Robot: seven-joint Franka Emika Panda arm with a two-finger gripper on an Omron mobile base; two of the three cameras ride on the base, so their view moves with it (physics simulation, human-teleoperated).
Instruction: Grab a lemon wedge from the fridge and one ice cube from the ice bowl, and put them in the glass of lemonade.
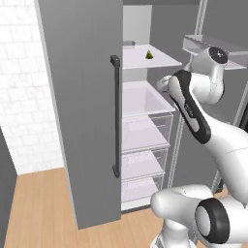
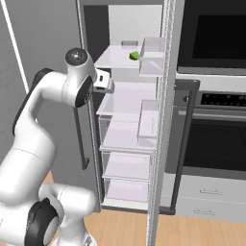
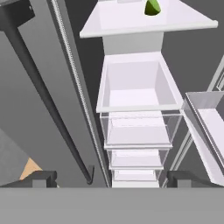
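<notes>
We have our gripper (image 3: 109, 179) spread wide, holding nothing (fridge (image 1: 80, 111) open), lemon wedge (image 3: 152, 7) far ahead above it, so reaching risks clipping the shelf (image 3: 144, 24) edge.

One fridge (image 1: 77, 111) stands open, with one lemon wedge (image 1: 149, 55) on one white shelf (image 1: 160, 60). Below sit three clear drawers (image 1: 145, 133). One oven (image 2: 216, 129) stands beside.

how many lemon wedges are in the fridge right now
1. The lemon wedge sits alone on the top white shelf of the open fridge, around the middle. Parts of the shelves are hidden, so others could be out of sight.
</notes>
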